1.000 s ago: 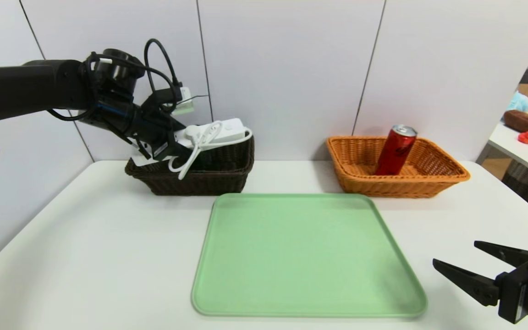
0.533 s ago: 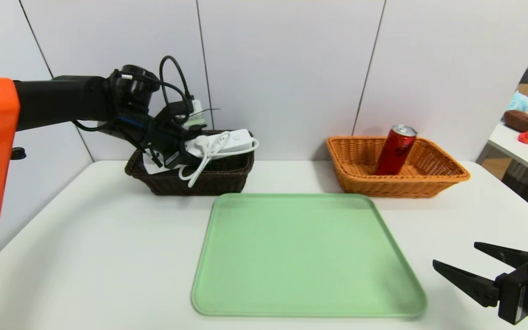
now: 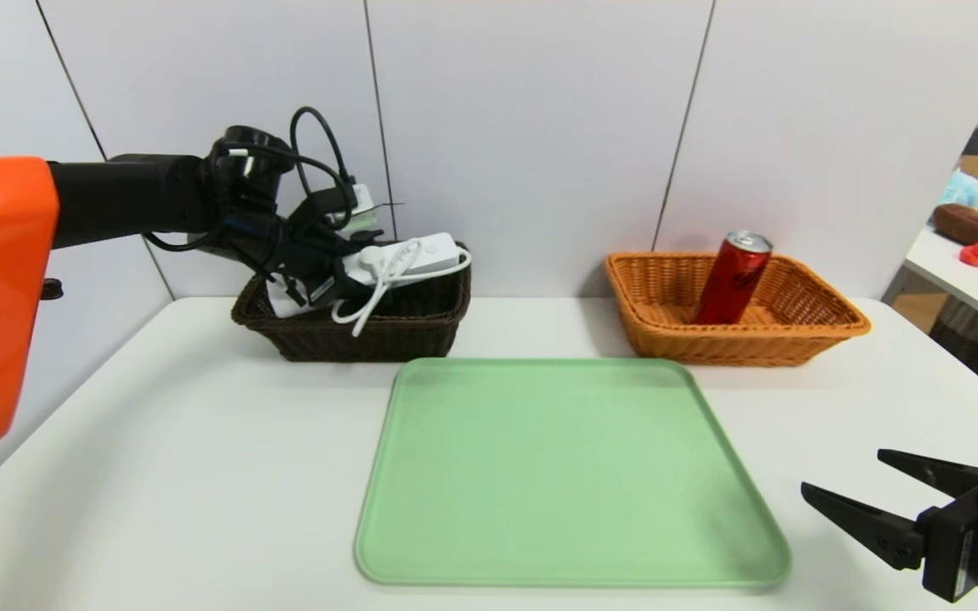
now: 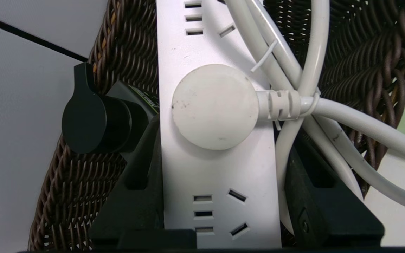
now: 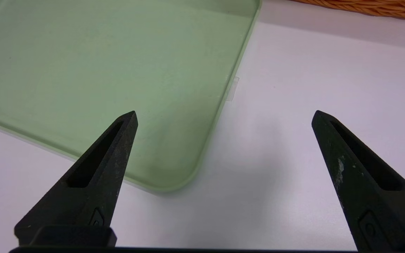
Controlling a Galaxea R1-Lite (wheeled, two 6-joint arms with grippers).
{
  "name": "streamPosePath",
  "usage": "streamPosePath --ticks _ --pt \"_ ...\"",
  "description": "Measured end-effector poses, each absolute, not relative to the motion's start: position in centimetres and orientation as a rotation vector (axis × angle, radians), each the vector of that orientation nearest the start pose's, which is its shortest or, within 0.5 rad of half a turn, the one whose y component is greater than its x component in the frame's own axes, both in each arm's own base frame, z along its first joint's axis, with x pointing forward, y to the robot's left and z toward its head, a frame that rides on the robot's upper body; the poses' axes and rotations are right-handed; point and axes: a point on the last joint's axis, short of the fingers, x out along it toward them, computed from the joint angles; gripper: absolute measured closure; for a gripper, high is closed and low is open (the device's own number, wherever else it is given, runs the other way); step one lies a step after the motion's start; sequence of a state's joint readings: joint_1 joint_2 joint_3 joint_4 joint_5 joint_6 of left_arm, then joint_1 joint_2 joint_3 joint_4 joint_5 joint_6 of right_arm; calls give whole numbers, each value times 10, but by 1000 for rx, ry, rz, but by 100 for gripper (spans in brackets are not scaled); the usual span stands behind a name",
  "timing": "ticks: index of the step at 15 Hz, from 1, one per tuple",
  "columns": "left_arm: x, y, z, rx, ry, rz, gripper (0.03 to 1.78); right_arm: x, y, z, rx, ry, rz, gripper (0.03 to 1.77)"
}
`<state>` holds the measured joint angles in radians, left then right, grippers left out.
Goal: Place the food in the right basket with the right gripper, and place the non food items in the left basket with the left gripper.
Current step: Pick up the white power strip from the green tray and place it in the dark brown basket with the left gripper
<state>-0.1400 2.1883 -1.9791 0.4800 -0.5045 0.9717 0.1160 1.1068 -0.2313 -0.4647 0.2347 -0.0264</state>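
Food, a red can (image 3: 733, 278), leans in the far-right orange basket (image 3: 820, 327); nearer, the right gripper (image 3: 842, 477) idles wide open, empty. Far left, the left gripper (image 3: 332, 284) clamps the white power strip (image 3: 421, 253) over the dark basket (image 3: 387, 335), beside the pump bottle (image 4: 97, 119).

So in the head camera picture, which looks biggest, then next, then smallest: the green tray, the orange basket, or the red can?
1. green tray, though it sits nearest the camera
2. orange basket
3. red can
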Motion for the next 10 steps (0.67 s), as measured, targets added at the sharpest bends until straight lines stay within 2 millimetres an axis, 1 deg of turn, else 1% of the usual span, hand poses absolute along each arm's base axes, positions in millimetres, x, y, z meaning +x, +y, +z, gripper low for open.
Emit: streamPosePath --ticks 4,10 --pt "433 -67 218 807 319 -887 87 127 20 141 -2 411 351 9" --pt "435 -58 215 957 298 -878 87 126 20 140 -6 415 354 9"
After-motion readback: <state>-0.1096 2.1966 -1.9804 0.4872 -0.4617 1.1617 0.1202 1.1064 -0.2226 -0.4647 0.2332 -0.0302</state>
